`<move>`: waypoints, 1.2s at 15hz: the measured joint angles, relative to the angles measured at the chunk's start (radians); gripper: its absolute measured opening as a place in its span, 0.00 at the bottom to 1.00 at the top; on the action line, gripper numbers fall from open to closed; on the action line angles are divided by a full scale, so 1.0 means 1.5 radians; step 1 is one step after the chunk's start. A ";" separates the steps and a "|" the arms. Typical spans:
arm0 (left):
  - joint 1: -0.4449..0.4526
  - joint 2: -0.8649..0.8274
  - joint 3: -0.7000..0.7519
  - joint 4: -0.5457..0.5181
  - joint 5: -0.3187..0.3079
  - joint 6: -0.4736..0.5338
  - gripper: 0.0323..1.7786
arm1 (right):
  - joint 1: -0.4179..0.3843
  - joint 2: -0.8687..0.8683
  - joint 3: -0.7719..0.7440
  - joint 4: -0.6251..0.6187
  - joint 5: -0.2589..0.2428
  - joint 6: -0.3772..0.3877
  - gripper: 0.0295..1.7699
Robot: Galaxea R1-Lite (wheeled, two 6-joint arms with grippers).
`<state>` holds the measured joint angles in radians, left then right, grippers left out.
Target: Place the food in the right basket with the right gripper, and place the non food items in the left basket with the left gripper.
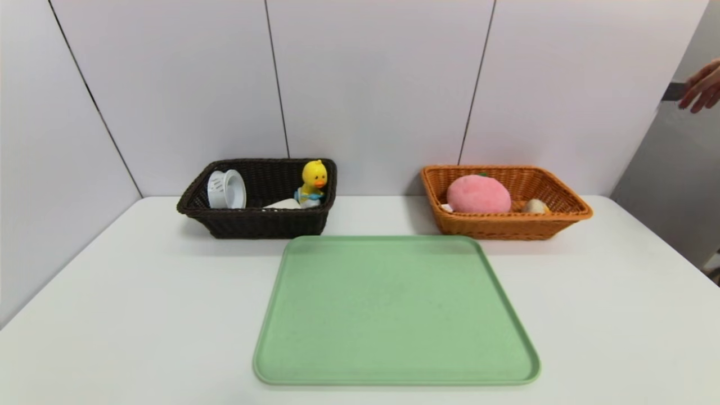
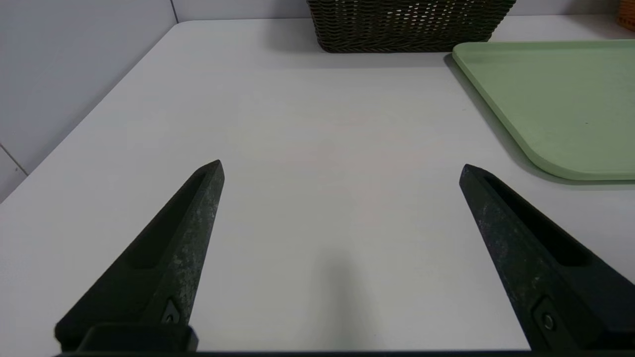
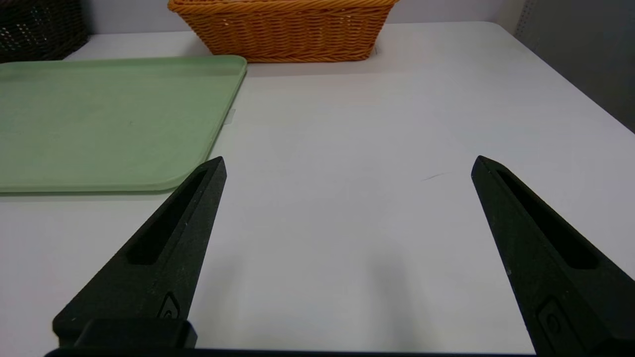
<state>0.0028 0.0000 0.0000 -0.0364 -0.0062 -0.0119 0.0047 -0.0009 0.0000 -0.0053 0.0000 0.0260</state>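
The dark brown left basket (image 1: 256, 222) holds a yellow duck toy (image 1: 313, 181), a white cup-like piece (image 1: 226, 189) and a flat white item (image 1: 284, 204). In the orange right basket (image 1: 506, 225) lie a pink plush peach (image 1: 478, 194) and a small beige food item (image 1: 535, 206). The green tray (image 1: 394, 315) in the middle carries nothing. My left gripper (image 2: 341, 168) hovers open over bare table left of the tray, with the left basket (image 2: 407, 25) ahead. My right gripper (image 3: 348, 163) hovers open over bare table right of the tray, facing the right basket (image 3: 287, 29). Neither arm shows in the head view.
A person's hand (image 1: 700, 85) reaches in at the far right edge, beyond the table. White wall panels stand right behind both baskets. The tray's corner (image 2: 560, 168) lies close to my left gripper, and its other near corner (image 3: 163, 183) close to my right.
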 joint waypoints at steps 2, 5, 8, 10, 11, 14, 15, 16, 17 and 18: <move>0.000 0.000 0.000 0.000 0.000 0.000 0.95 | 0.000 0.000 0.000 0.000 0.000 0.000 0.97; 0.000 0.000 0.000 0.000 0.000 0.000 0.95 | 0.000 0.000 0.000 0.000 0.000 0.000 0.97; 0.000 0.000 0.000 0.000 0.000 0.000 0.95 | 0.000 0.000 0.000 0.000 0.000 0.000 0.97; 0.000 0.000 0.000 0.000 0.000 0.000 0.95 | 0.000 0.000 0.000 0.000 0.000 0.000 0.97; 0.000 0.000 0.000 0.000 0.000 0.000 0.95 | 0.000 0.000 0.000 0.000 0.000 0.000 0.97; 0.000 0.000 0.000 0.000 0.000 0.000 0.95 | 0.000 0.000 0.000 0.000 0.000 0.000 0.97; 0.000 0.000 0.000 0.000 0.000 0.000 0.95 | 0.000 0.000 0.000 0.000 0.000 0.000 0.97; 0.000 0.000 0.000 0.000 0.000 0.000 0.95 | 0.000 0.000 0.000 0.000 0.000 0.000 0.97; 0.000 0.000 0.000 0.000 0.000 0.000 0.95 | 0.000 0.000 0.000 0.000 0.000 0.000 0.97; 0.000 0.000 0.000 0.000 0.001 0.000 0.95 | 0.000 0.000 0.000 0.000 0.000 0.000 0.97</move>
<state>0.0028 0.0000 0.0000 -0.0364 -0.0053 -0.0119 0.0047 -0.0009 0.0000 -0.0057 0.0000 0.0260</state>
